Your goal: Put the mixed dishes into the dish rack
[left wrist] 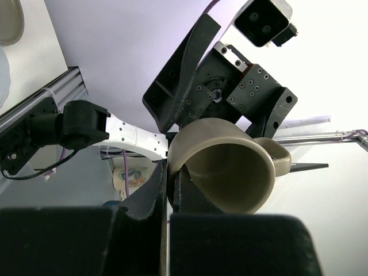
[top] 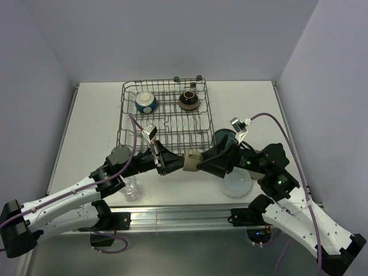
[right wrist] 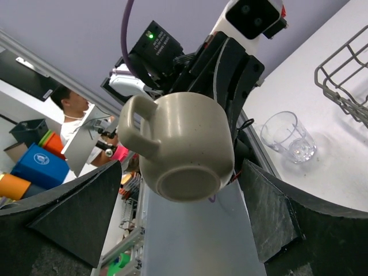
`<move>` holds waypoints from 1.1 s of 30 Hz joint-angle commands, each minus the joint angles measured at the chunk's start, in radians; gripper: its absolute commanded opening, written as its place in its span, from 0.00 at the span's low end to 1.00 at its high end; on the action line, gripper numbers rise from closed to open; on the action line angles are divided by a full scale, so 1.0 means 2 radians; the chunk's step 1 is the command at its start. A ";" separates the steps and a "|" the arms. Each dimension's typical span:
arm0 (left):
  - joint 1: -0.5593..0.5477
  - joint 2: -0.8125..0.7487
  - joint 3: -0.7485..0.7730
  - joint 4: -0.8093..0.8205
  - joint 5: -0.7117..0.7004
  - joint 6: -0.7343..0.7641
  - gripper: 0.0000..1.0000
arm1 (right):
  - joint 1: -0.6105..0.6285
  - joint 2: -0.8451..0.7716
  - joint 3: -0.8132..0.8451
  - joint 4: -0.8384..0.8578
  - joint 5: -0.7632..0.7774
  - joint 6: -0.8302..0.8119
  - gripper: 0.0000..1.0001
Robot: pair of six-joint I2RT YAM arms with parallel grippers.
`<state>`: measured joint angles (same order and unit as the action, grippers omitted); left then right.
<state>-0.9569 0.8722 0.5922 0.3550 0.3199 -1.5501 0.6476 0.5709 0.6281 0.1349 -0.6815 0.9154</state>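
From above, both arms fold inward over the counter (top: 92, 126), just before the dish rack (top: 172, 123), with the olive-grey mug (top: 192, 161) between them. The left wrist view shows the left end effector (left wrist: 171, 175) clamping the mug's rim. In the right wrist view, the right end effector (right wrist: 178, 169) is spread wide, flanking the mug without contact.

White desk (top: 92, 126) enclosed by three plain, pale lavender-grey walls: back wall (top: 172, 34), left wall (top: 29, 98) and right wall (top: 333, 80). An aluminium rail (top: 184, 214) runs along the desk's near edge. Lighting is even and diffuse. Right wrist view: beyond the enclosure, a person (right wrist: 75, 109) near a blue box (right wrist: 37, 167).
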 commanded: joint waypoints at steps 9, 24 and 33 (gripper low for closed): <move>0.005 0.004 0.005 0.061 0.010 -0.010 0.00 | 0.006 0.020 -0.004 0.066 -0.004 0.021 0.68; 0.067 -0.072 -0.030 -0.079 -0.008 0.006 0.98 | 0.008 0.077 0.040 0.015 0.047 -0.027 0.00; 0.083 -0.159 0.108 -0.519 -0.257 0.078 0.99 | 0.009 0.140 0.100 -0.094 0.138 -0.105 0.00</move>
<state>-0.7959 0.5831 0.7349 -0.3534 0.0242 -1.4464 0.6632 0.8200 0.7231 0.0193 -0.5293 0.8051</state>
